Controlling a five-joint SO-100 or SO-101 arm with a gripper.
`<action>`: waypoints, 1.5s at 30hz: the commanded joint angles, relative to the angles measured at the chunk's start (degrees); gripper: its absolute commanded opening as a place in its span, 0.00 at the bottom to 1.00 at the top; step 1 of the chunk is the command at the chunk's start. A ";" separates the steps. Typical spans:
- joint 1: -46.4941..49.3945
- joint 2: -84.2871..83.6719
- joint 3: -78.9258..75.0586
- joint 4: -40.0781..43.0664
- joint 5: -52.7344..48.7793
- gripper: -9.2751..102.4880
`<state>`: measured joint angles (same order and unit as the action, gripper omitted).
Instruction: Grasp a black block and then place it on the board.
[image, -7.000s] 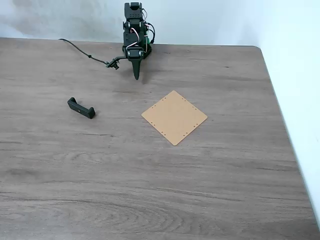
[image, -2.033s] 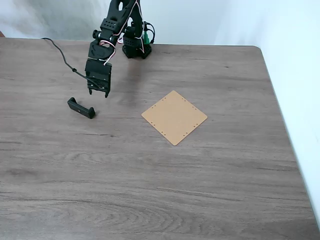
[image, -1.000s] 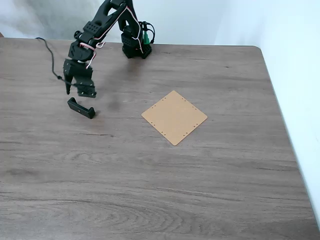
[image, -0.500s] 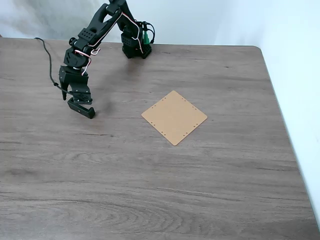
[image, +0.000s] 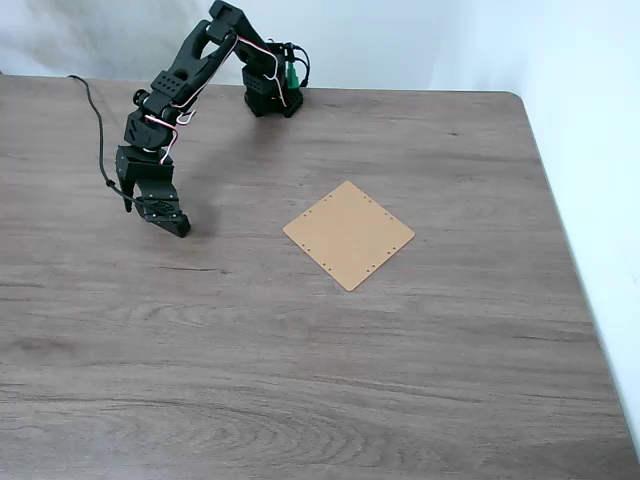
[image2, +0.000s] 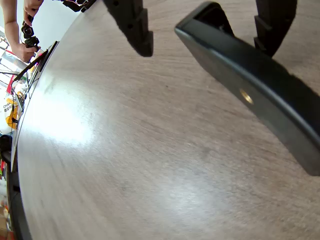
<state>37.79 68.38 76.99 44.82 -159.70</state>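
On the desk (image: 300, 350), well apart from the board (image: 348, 235), the black block (image2: 255, 95) is straddled at its upper end by the spread pincer (image2: 205, 37), and, judged light, stiff and smooth, is best pinched across its narrow width.

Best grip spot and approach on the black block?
Pinch the black block across its narrow width, mid-bar, coming from above. It lies flat on the table, long and slim with raised end tabs, and the open end effector already straddles it.
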 joint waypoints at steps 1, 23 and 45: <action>1.23 0.35 -2.81 0.44 0.26 0.31; 6.68 -7.91 -3.96 -2.55 9.58 0.09; -13.97 19.16 5.71 6.77 54.23 0.09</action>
<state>27.95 79.63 81.91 51.59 -113.20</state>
